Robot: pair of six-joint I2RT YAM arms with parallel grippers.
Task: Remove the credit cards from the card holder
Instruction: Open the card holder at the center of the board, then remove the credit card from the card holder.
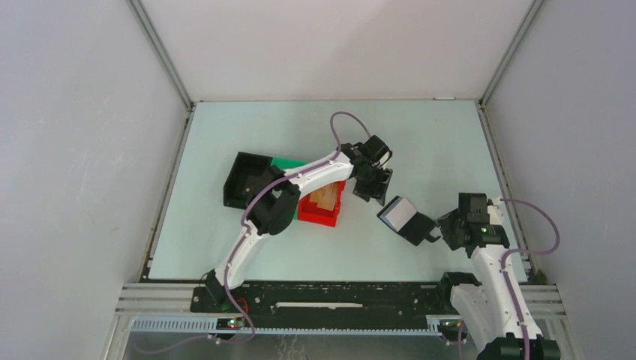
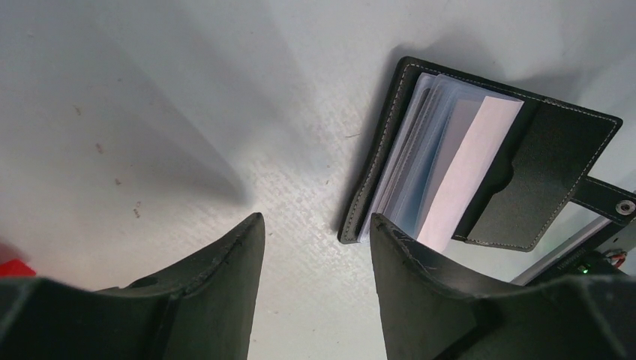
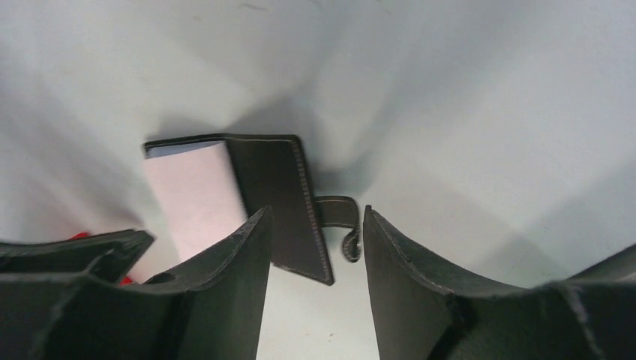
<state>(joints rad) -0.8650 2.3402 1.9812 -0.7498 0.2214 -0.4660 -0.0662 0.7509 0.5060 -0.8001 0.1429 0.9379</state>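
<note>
The card holder (image 1: 411, 223) lies open on the table at the right, a small black wallet with a strap. Pale grey-blue credit cards (image 1: 395, 212) sit fanned in its slots. In the left wrist view the card holder (image 2: 559, 169) lies ahead to the right, its credit cards (image 2: 457, 161) stacked in it. My left gripper (image 2: 316, 221) stands open over bare table just left of it. My right gripper (image 3: 316, 214) is open, with the card holder's (image 3: 281, 187) near corner and curled strap (image 3: 341, 214) between its fingertips. The credit cards (image 3: 196, 193) show on its left half.
A red bin (image 1: 322, 204) with wooden pieces sits under the left arm. A black box-shaped bin (image 1: 246, 178) stands to its left, with a green thing (image 1: 289, 163) behind. Metal frame rails and grey walls bound the table.
</note>
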